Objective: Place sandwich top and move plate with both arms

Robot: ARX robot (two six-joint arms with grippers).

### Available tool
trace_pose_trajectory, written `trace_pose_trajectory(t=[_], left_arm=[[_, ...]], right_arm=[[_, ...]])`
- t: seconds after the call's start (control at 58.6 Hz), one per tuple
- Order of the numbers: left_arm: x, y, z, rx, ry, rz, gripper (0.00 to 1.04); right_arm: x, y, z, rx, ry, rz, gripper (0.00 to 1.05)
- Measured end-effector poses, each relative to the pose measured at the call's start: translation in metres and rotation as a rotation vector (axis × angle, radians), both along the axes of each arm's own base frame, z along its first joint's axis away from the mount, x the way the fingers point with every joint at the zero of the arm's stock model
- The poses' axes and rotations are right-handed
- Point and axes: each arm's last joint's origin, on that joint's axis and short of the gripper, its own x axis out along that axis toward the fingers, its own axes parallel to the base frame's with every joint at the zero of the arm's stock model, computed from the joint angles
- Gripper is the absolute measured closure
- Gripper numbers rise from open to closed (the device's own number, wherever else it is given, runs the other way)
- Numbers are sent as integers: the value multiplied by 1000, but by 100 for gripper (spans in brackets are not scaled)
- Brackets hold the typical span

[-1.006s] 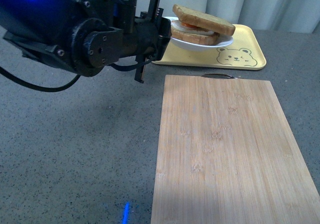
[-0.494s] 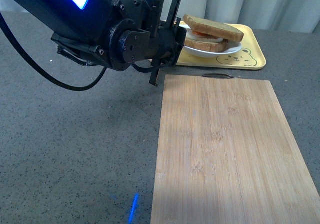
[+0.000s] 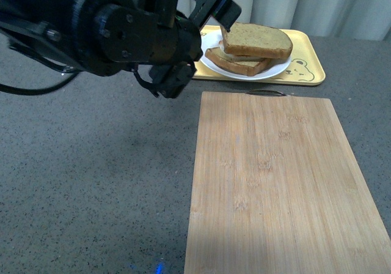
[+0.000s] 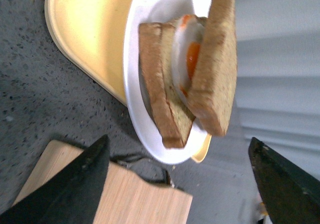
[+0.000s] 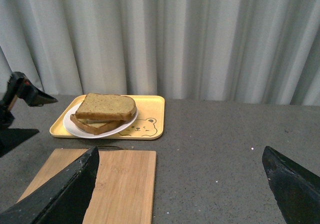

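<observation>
Although the sandwich top (image 3: 256, 39) already lies on the egg slice (image 3: 238, 62), it sits skewed, overhanging its partner toward the far side, which suggests it was let fall from a little height and not pressed square. The left wrist view shows the fried egg (image 4: 192, 59) sandwiched between the two slices. The whole stack rests on the plate (image 3: 211, 44), and the plate in turn sits on the yellow tray (image 3: 308, 57) at the far end of the counter, just beyond the bamboo cutting board (image 3: 278, 182).

The left gripper (image 3: 198, 41) hangs beside the plate's near-left rim with its jaws spread wide and nothing between them; one finger (image 3: 215, 2) stands above the bread's corner, the other low by the board's edge. That open, sideways pose reads as readiness to take the rim.

The right gripper (image 5: 182, 184) waits well back from the tray, jaws also wide and empty, facing the plate across the board.

Judged from this, the placing is done and the two-armed move of the plate is the step not yet begun; the right arm has the longer approach.
</observation>
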Motion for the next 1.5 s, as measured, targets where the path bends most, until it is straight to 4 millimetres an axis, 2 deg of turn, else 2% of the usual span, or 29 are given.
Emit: trace_pose_trajectory(t=[0.034,0.068,0.136,0.222,0.324,0.375,0.597,0.836,0.989,1.125,1.313,1.501], left_arm=[[-10,2,6,78,-53,1,5],[-19,5,10,178,-165,45,9],[-42,21,16,423,-413,165,22],[-69,50,18,629,-539,208,36],[-94,83,24,776,-584,215,52],[-111,102,28,830,-591,208,65],[-156,138,33,882,-586,184,101],[-196,164,41,895,-573,178,101],[-214,173,50,893,-588,179,101],[-232,180,50,895,-585,176,101],[-247,192,51,894,-589,174,101],[-260,194,53,895,-594,183,101]], right_arm=[[0,0,0,0,0,0,9],[0,0,0,0,0,0,9],[0,0,0,0,0,0,9],[0,0,0,0,0,0,9],[0,0,0,0,0,-1,9],[0,0,0,0,0,0,9],[0,0,0,0,0,0,9],[0,0,0,0,0,0,9],[0,0,0,0,0,0,9],[0,0,0,0,0,-1,9],[0,0,0,0,0,0,9],[0,0,0,0,0,0,9]])
